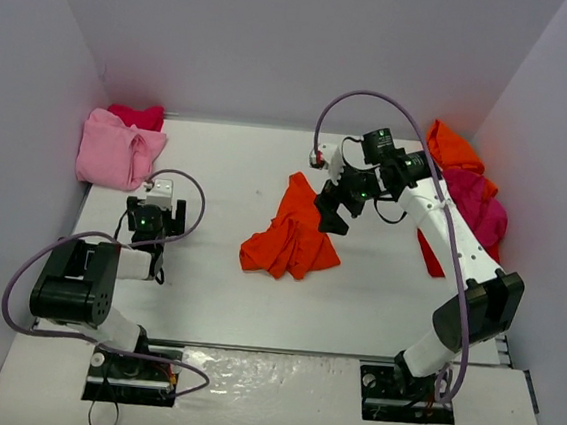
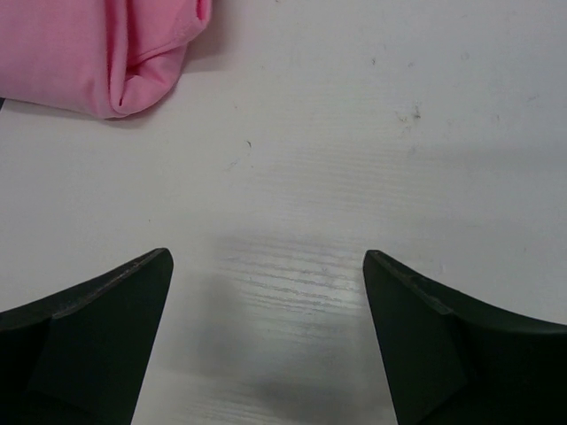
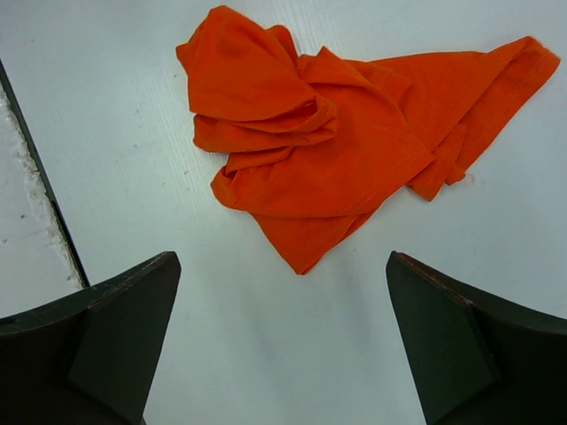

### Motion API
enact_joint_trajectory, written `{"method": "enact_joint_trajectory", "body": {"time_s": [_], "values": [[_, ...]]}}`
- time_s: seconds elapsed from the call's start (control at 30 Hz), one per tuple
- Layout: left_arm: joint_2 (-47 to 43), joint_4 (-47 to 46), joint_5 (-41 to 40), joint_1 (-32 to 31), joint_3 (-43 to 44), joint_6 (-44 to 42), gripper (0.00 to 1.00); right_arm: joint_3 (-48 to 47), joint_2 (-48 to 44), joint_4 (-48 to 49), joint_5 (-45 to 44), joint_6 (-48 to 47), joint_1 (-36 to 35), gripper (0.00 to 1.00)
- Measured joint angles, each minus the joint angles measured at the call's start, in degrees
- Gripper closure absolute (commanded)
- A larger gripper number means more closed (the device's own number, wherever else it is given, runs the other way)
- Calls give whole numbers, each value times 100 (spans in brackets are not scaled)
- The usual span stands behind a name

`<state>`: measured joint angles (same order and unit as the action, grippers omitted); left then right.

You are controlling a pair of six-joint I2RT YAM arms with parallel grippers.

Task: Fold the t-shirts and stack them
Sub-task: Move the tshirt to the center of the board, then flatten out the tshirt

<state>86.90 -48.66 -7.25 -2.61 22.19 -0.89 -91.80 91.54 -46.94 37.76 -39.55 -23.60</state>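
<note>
**Both grippers wide and bare, crumpled tee waiting mid-counter**

Hovering over the counter (image 1: 226, 287) with the right gripper (image 3: 279, 257) spread as wide as can be seen, nothing between the jaws. Just ahead of it, crumpled in the middle of the counter: the orange-red t-shirt (image 3: 354, 150), layers bunched over one another, one end trailing out. On the left, low over bare counter, the left gripper (image 2: 266, 257), likewise parted and holding nothing, near the bundled light pink t-shirt (image 1: 117, 151) at the back-left corner. Behind that, a crimson t-shirt (image 1: 137, 115). Heaped against the right wall, an orange t-shirt (image 1: 455, 149) and a magenta t-shirt (image 1: 477, 206).

Likely trouble from here:
- Pinching into the bunched middle and catching several layers at once, so raising a wad rather than a single edge.
- Closing on a hem lying flat and slipping off it.
- Dragging the cloth sideways instead of spreading it.
- Snagging the wall heap with the right arm's purple cable (image 1: 375, 99) on a reach back.
</note>
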Motion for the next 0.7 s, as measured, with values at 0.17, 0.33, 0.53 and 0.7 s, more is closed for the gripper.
{"method": "enact_joint_trajectory", "body": {"time_s": [0.17, 0.33, 0.53, 0.7], "values": [[-809, 2152, 684, 0, 1228, -317, 36, -25, 339, 27, -297, 8, -85, 0], [-960, 4165, 2276, -75, 3135, -727, 36, -116, 1209, 206, -763, 336, -165, 0], [-948, 6324, 3337, -1005, 3971, -1596, 38, 286, 1698, 1014, -2675, 945, -251, 0], [-746, 7176, 3117, -2201, 3651, -2468, 48, 873, 1351, 1982, -4705, 1390, 23, 0]]}}
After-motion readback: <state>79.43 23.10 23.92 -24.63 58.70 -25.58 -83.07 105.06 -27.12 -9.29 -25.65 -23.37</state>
